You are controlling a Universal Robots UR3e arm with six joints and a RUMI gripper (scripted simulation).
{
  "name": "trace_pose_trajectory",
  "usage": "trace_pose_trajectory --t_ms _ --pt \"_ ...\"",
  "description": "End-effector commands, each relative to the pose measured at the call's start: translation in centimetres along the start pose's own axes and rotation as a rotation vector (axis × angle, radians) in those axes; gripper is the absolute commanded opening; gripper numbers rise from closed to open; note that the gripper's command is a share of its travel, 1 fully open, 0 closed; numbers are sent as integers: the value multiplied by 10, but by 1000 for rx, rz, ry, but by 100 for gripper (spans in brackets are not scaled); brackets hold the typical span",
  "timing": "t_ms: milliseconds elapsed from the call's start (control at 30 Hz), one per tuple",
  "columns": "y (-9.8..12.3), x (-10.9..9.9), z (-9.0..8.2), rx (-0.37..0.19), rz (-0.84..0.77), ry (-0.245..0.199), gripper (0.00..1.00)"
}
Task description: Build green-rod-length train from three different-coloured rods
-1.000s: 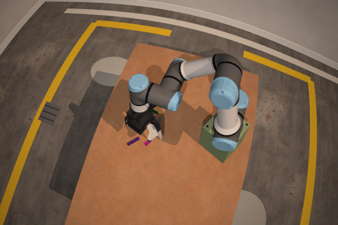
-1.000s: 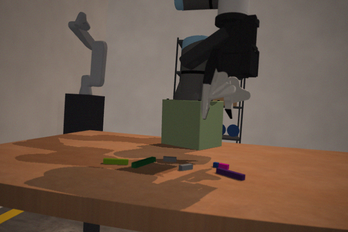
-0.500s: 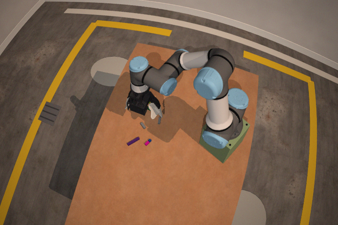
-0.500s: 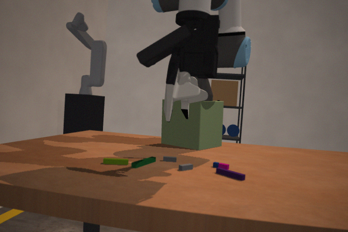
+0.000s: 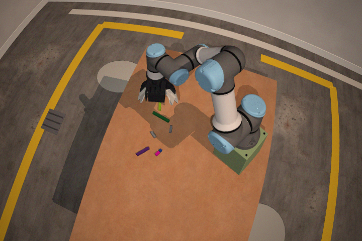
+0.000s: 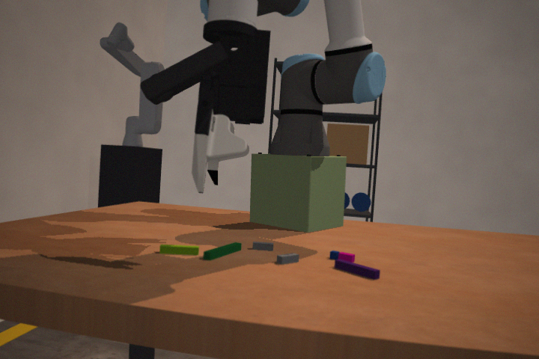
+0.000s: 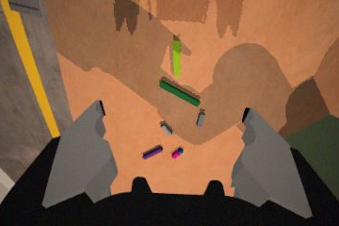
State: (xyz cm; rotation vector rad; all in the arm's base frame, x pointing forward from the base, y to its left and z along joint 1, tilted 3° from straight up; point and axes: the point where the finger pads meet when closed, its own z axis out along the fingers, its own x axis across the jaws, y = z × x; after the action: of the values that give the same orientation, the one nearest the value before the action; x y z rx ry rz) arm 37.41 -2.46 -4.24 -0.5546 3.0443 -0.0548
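Green rod [image 5: 160, 116]: flat on the table [image 5: 187, 199], long axis diagonal to its edges, toward the end far from the exterior camera. Lime rod [image 5: 159, 106] just beside one end. Gripper [image 5: 158, 97]: high above, rod lying ahead of the jaws; jaws fully spread, holding nothing.

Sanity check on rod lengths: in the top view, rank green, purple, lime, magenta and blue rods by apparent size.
1. green rod
2. purple rod
3. lime rod, partly hidden by the gripper, so unsure against purple
4. magenta rod
5. blue rod
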Motion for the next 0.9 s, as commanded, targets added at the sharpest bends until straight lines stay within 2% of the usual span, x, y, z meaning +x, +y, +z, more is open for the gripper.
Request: trace_pose_trajectory --t_ms 0,233,433,467,867 --pt "-15 1 2 -6 -51 -6 100" --pt "-28 4 3 -5 -94 -7 100" --pt "-31 5 3 -5 -101 -7 100" --pt "-31 5 3 -5 -101 -7 14" --pt "-31 5 3 -5 -101 -7 14"
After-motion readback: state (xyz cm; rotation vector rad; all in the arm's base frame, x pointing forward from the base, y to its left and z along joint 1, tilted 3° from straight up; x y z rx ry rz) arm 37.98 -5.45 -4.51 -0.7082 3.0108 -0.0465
